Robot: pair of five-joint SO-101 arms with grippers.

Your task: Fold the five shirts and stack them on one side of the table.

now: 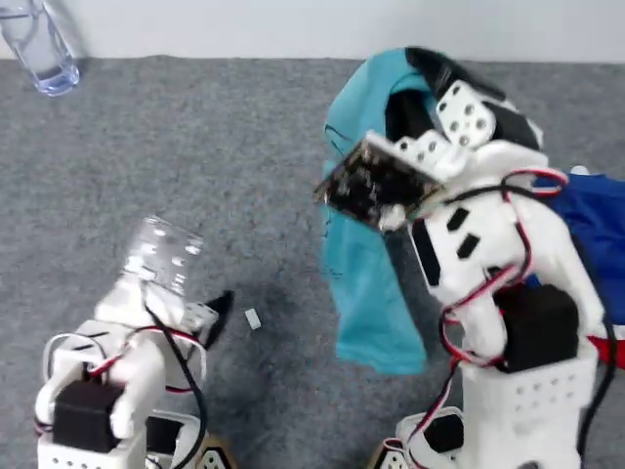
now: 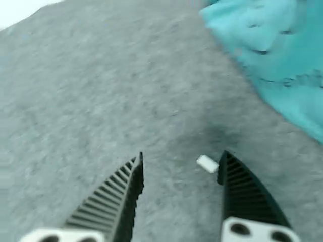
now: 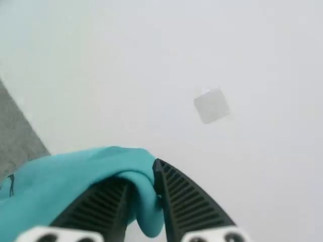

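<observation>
A teal shirt (image 1: 366,274) hangs down from my right gripper (image 1: 427,66), raised near the table's far edge at the right. In the right wrist view the black fingers (image 3: 179,201) pinch a fold of that teal shirt (image 3: 75,176), with the pale wall behind. A dark blue shirt (image 1: 596,230) lies at the right edge behind the right arm. My left gripper (image 2: 179,174) is open low over the grey table near the front left, nothing between its fingers; the teal shirt's hem (image 2: 267,55) lies beyond it.
A small white scrap (image 1: 252,319) lies on the grey felt table (image 1: 195,176) just ahead of the left gripper. A clear plastic bottle (image 1: 39,49) stands at the far left corner. The table's left and middle are bare felt.
</observation>
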